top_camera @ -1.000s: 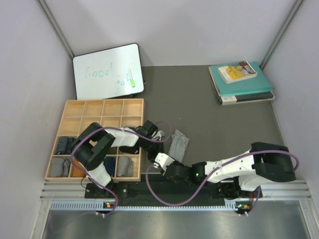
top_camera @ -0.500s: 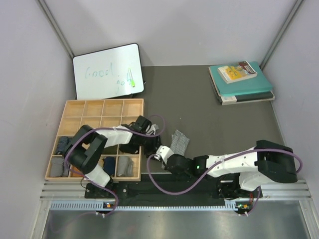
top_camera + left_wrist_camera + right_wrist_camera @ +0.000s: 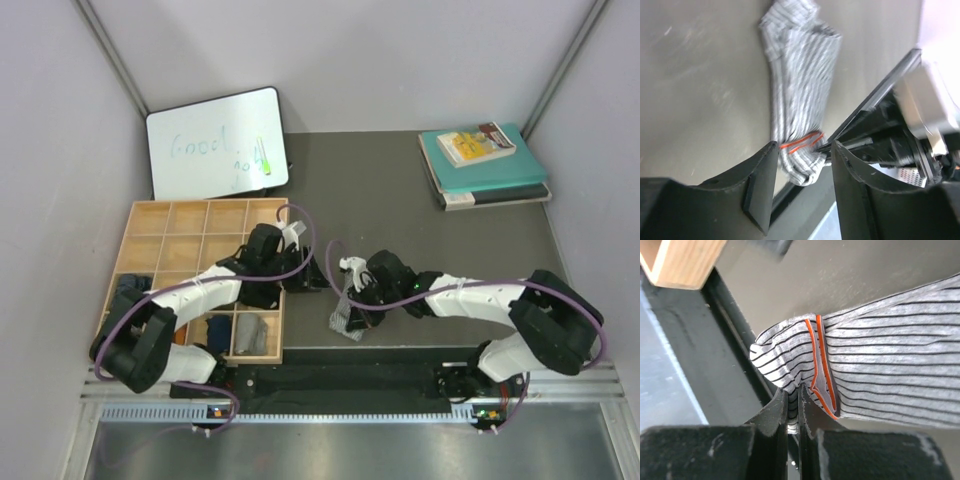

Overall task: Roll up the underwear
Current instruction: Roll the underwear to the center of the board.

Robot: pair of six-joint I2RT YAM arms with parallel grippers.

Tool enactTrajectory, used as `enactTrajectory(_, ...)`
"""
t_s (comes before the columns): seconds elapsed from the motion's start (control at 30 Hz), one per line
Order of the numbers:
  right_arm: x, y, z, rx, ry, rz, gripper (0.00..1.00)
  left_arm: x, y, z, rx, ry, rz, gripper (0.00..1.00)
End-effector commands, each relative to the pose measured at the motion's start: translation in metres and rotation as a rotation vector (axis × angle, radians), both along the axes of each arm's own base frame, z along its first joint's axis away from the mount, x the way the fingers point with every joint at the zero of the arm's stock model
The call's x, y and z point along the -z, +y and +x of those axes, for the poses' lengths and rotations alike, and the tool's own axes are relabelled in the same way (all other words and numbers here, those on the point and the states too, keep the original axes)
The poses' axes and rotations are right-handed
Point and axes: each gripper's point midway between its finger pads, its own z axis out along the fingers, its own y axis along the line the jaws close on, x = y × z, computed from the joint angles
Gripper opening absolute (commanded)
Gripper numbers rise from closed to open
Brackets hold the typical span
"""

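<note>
Grey-striped underwear (image 3: 880, 385), end over mat (image 3: 840, 275) edge

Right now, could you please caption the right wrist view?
Right jaws pinch the striped underwear by its orange-trimmed end at the table edge, near the tray corner.

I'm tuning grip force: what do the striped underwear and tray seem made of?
Underwear: soft matte knit cloth, probably cotton jersey; it wrinkles and folds, with orange stitched trim. Tray: pale wood, seemingly unvarnished; tan colour, thin dividers, no gloss.
</note>
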Motion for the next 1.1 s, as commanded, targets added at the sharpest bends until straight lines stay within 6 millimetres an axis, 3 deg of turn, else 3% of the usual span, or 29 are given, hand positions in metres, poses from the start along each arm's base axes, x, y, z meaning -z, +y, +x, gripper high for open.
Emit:
enactTrajectory(0.0,-0.019,0.011,0.000,-0.061,0.144,0.115,0.00,-0.033,-0.029,0.013,0.095,-0.252,-0.180,0.54)
enactTrajectory(0.23,-0.027,0.005,0.024,-0.029,0.269,0.169,0.00,-0.029,-0.054,0.001,0.199,-0.271,-0.317,0.59)
enactTrajectory(0.37,-0.017,0.000,0.039,0.001,0.343,0.205,0.00,-0.013,-0.063,-0.006,0.243,-0.220,-0.346,0.59)
enactTrajectory(0.4,-0.017,-0.002,0.047,0.009,0.335,0.209,0.00,-0.002,-0.064,-0.008,0.248,-0.187,-0.338,0.59)
enactTrajectory(0.53,-0.007,-0.007,0.053,0.018,0.368,0.186,0.00,0.009,-0.063,-0.014,0.266,-0.159,-0.337,0.59)
enactTrajectory(1.07,0.016,-0.025,0.074,0.088,0.416,0.170,0.00,0.012,-0.050,-0.033,0.254,-0.131,-0.344,0.60)
